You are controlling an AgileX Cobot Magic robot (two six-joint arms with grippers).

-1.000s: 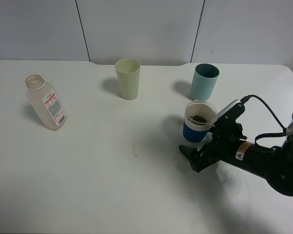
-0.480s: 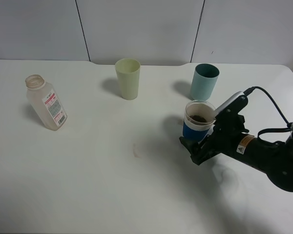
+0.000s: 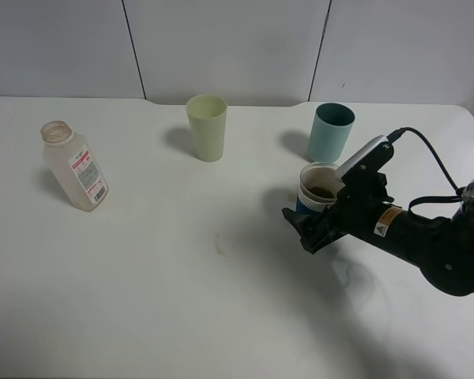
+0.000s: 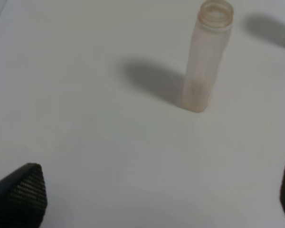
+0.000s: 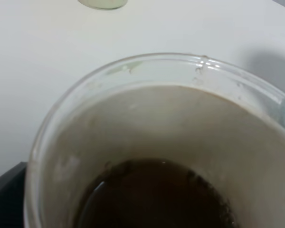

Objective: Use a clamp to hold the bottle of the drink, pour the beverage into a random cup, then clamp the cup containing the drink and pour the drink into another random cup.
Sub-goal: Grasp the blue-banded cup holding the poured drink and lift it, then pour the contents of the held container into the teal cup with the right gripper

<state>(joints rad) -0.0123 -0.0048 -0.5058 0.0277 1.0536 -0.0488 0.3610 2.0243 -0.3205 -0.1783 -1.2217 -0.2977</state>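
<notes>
The small translucent plastic bottle with a red-and-white label (image 3: pixel 73 167) stands uncapped at the left of the white tabletop (image 3: pixel 182 284). The left gripper (image 4: pixel 154 197) hangs apart from it, spread wide and empty. Further right stand a pale green plastic tumbler (image 3: pixel 207 126) and a plain teal plastic tumbler (image 3: pixel 330 131). Just before the teal one, the right gripper (image 3: pixel 320 215) grasps the short blue-banded cup with a white rim (image 3: pixel 319 189) around its body. A little brown beverage (image 5: pixel 156 199) lies inside. I judge the cup light, stiff and smooth, so a hold at mid-body suits it. The tabletop is plain, with pale wall panels behind.
</notes>
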